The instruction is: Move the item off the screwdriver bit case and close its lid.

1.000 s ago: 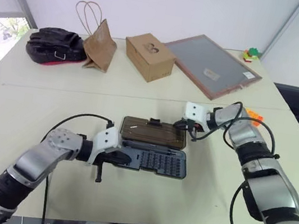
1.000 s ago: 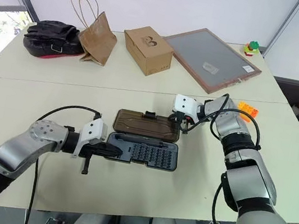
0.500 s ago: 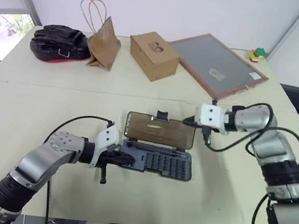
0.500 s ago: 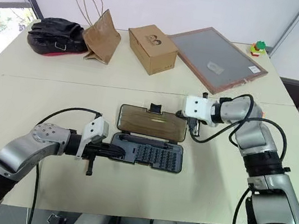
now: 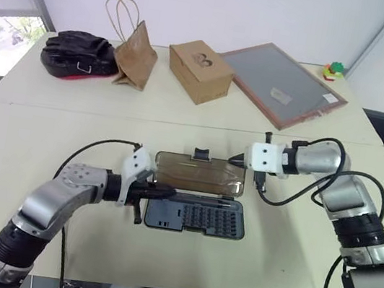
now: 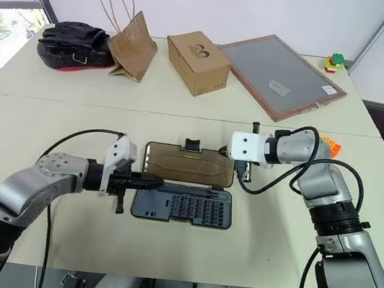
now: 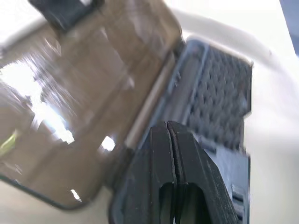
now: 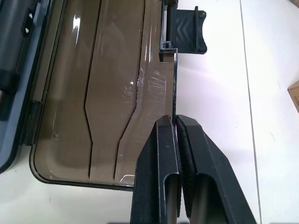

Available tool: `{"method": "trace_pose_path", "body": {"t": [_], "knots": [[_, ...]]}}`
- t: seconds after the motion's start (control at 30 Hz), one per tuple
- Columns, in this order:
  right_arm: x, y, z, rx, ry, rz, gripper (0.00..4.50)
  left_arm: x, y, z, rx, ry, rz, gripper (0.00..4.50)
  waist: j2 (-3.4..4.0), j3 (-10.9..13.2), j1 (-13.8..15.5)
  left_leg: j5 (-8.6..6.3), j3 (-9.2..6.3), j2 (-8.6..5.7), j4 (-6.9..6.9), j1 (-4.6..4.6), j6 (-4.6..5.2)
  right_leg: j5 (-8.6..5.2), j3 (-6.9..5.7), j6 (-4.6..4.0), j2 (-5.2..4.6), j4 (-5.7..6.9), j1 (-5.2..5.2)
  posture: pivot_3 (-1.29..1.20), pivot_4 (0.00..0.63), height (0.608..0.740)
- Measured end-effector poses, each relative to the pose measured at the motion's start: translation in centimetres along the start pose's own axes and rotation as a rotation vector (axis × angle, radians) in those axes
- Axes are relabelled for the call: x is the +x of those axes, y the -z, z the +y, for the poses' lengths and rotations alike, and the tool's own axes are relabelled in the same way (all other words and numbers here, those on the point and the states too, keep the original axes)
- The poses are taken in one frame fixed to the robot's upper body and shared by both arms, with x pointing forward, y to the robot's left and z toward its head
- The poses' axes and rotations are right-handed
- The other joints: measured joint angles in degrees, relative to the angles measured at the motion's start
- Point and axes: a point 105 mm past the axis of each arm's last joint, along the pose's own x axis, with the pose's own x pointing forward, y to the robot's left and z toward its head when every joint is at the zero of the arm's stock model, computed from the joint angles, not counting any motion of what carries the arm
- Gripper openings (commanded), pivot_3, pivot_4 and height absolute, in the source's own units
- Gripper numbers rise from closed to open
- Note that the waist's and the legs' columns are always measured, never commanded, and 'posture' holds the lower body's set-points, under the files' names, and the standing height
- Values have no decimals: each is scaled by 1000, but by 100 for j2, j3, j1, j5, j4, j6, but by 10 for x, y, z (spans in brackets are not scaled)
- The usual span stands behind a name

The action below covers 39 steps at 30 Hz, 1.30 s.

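Note:
The screwdriver bit case lies open in the middle of the table, its dark grey-blue base (image 5: 199,216) flat with rows of bits. The smoky brown lid (image 5: 198,172) stands tilted up off the table, black latch (image 5: 201,153) on its far edge. My right gripper (image 5: 234,161) is shut on the lid's thin rim at its right end; the rim (image 8: 175,84) runs in between the fingertips. My left gripper (image 5: 170,192) is shut, its tips by the hinge at the case's left end. The orange item (image 6: 329,143) peeks out on the table behind my right arm.
Along the table's (image 5: 47,136) far side lie a black bag (image 5: 77,55), a brown paper bag (image 5: 134,58), a cardboard box (image 5: 199,71) and a framed grey board (image 5: 282,85). A green-red-yellow toy (image 5: 333,69) sits at the far right corner.
The lid has come up from lying flat to a tilt, with my right gripper drawing back and up along with it. The left gripper rose slightly. The camera also shifted.

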Motion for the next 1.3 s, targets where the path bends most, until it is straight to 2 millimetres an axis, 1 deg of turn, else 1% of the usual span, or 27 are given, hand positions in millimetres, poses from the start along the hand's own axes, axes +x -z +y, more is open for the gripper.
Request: {"method": "trace_pose_path", "body": {"t": [0.03,0.1,0.17,0.2,0.23,0.27,0.3,0.33,0.37,0.43,0.47,0.5,0.53,0.57,0.63,0.7,0.83,0.9,1.03,1.1,1.17,1.2,1.23,1.3], "knots": [[0,0,0,0,1,0,66,-1,-9,3,4,-9,-30,0,-1,0,0,0,-1,0,1,0,0,0,-2,0,0,0,0,0,150,740],[0,0,0,-1,3,2,66,-5,-35,13,0,-44,-123,0,-3,2,0,0,-3,0,4,-3,-1,0,-3,1,0,0,-1,0,150,740],[0,1,0,-2,5,3,66,-15,-65,28,4,-99,-225,0,-4,2,1,1,-3,-1,4,-3,-1,0,-4,1,0,1,-1,0,150,740],[0,1,0,-3,5,3,66,-25,-82,40,13,-157,-278,0,-4,2,1,1,-3,-2,4,-3,-2,1,-6,1,0,1,-1,0,150,740],[0,1,0,-4,5,3,66,-35,-92,51,20,-213,-315,0,-3,1,-14,1,-1,-2,4,-1,-2,1,-4,1,0,0,-1,0,150,740],[0,1,0,-5,4,5,66,-44,-97,60,21,-263,-335,0,-1,1,-32,1,1,-3,3,0,-3,1,-3,1,0,0,-2,0,150,740],[0,1,0,-6,5,9,66,-51,-93,71,8,-323,-331,0,0,0,-42,4,3,-4,2,2,-7,0,-1,1,1,0,-2,0,150,740],[0,2,0,-6,5,10,66,-53,-88,77,-6,-350,-321,0,0,0,-39,5,3,-5,1,0,-8,0,-1,1,1,-2,-3,0,150,740],[0,2,0,-4,7,10,66,-56,-77,86,-19,-400,-291,0,0,0,-30,5,3,-6,1,0,-10,0,-2,1,1,-3,-3,0,150,740],[0,2,0,1,9,13,66,-60,-45,102,-50,-483,-184,0,-3,1,-19,4,3,-8,2,-4,-8,1,-2,1,1,-5,-4,0,150,740],[0,3,0,3,10,15,66,-59,-30,104,-66,-492,-138,0,-2,1,-14,4,3,-8,2,-4,-7,0,-1,1,0,-5,-4,0,150,740],[0,3,0,3,11,21,66,-54,-14,103,-82,-482,-89,0,-2,1,-6,4,3,-7,2,-7,-7,1,-1,1,-1,-6,-5,0,150,740],[0,4,-1,3,13,23,66,-47,-3,101,-98,-459,-59,0,-3,1,14,4,1,-7,3,-8,-6,0,-2,1,-3,-6,-5,0,150,740],[1,3,-1,3,16,21,66,-39,7,99,-115,-428,-36,0,-6,3,33,3,-2,-8,4,-13,-5,1,-4,1,-3,-7,-5,0,150,740],[3,2,-1,3,21,14,66,-26,17,96,-119,-384,-9,0,-8,3,41,3,-3,-9,5,-14,-5,1,-4,1,-5,-7,-5,0,150,740],[3,3,-3,6,28,20,66,-16,19,94,-119,-345,-7,0,-8,3,26,3,-2,-10,5,-14,-6,1,-4,1,-5,-7,-5,0,150,740],[3,5,-10,5,51,33,66,5,8,90,-109,-248,-43,0,-9,3,3,4,0,-11,5,-12,-7,1,-5,2,-3,-6,-6,0,150,740],[3,6,-10,6,56,39,66,11,7,90,-99,-229,-35,0,-8,3,-19,4,2,-13,4,-10,-7,1,-4,2,0,-5,-8,0,150,740],[3,8,-10,29,57,51,66,7,9,97,-89,-258,-35,0,-8,3,-29,3,3,-9,4,-11,-5,1,-3,2,1,-2,-11,0,150,740],[3,10,-10,48,55,55,66,0,8,100,-85,-278,-37,0,-8,3,-22,2,2,-7,4,-12,-4,1,-3,2,0,-2,-12,0,150,740],[2,12,-10,66,52,61,66,-11,2,100,-52,-287,-39,0,-8,3,-21,2,2,-5,4,-15,-4,1,-3,2,0,-2,-15,0,150,740],[2,12,-10,74,50,63,66,-17,-4,97,-32,-280,-44,0,-8,3,-20,3,3,-4,3,-17,-5,1,-2,2,-1,-2,-18,0,150,740],[1,13,-10,79,50,66,66,-22,-11,88,-6,-250,-46,0,-8,3,-24,3,3,-3,3,-19,-6,1,1,2,-3,-3,-20,0,150,740],[-2,16,-15,98,62,75,66,-27,-23,60,38,-148,-45,0,-7,4,-26,2,6,-3,2,-21,-5,1,6,2,-6,-6,-21,0,150,740]]}}
